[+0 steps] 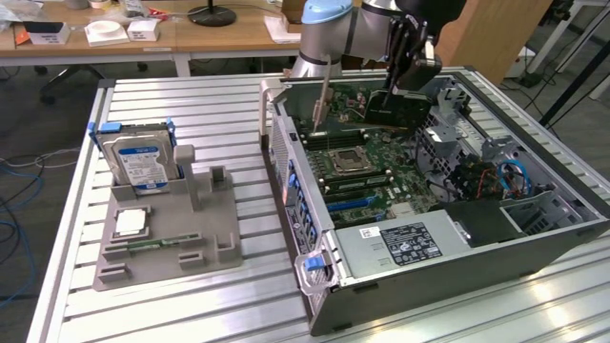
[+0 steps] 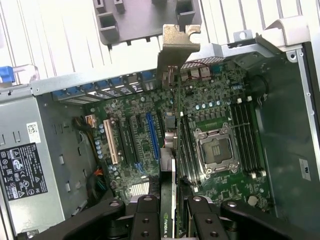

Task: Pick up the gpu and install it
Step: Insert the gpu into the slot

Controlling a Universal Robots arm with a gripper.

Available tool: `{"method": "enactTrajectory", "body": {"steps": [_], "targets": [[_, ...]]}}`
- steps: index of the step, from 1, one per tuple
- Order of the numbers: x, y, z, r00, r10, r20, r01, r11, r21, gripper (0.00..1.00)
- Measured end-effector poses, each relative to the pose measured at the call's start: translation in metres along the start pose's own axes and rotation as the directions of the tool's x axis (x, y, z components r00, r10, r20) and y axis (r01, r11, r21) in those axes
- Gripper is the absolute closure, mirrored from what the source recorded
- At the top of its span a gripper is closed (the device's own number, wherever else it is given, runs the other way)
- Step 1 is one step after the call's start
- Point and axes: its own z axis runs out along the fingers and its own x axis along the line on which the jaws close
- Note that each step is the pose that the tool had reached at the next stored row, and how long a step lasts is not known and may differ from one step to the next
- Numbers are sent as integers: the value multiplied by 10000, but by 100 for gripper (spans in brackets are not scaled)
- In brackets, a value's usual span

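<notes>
The gripper (image 1: 408, 68) is closed on the top edge of the gpu (image 1: 396, 108), holding it upright above the motherboard (image 1: 367, 168) inside the open computer case (image 1: 533, 236) on the table (image 1: 171, 300).

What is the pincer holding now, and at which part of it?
The pincer holds the gpu by its upper edge, fingers pressed on both faces, above the open computer case. The silver end bracket is free.
</notes>
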Motion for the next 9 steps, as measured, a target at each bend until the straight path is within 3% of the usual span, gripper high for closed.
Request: {"method": "enactTrajectory", "body": {"steps": [9], "targets": [[0, 0, 2, 9996, -266, -8, 266, 9996, 1, 74]]}}
